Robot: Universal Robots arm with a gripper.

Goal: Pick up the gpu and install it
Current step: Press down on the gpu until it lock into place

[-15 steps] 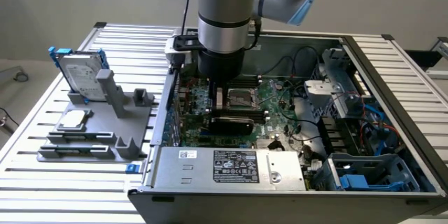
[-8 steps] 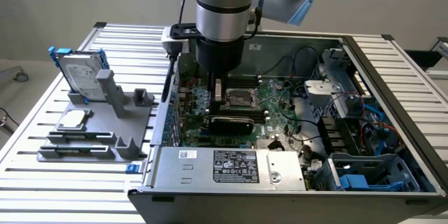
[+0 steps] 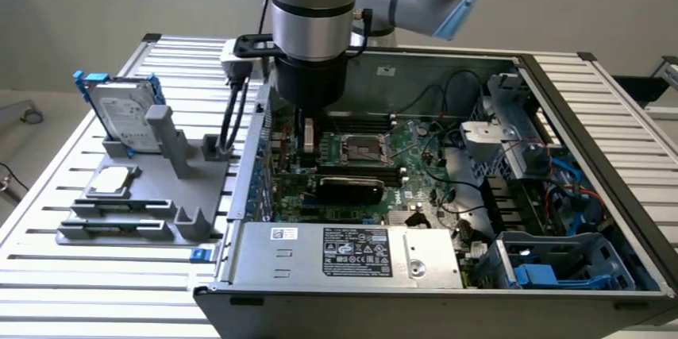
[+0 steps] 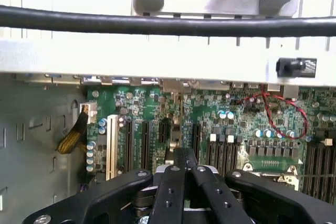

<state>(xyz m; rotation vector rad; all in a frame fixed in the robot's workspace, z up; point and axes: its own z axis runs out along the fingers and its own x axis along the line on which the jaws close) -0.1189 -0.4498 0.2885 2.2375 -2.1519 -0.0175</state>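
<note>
Inside the computer case, one gpu sits on the motherboard, just beside one clenched, empty gripper. Outside the case, the exterior view adds one hard drive.

Gripper: black fingers pressed together, poised over the motherboard.
Motherboard: green, lying beneath the gripper, studded with small capacitors.
Expansion slots: black (one white) strips on the motherboard, running away from the gripper.
Red wire: twisted loop over the motherboard, near the case edge.
Black cable: crosses beyond the motherboard, past the pale case edge.
</note>
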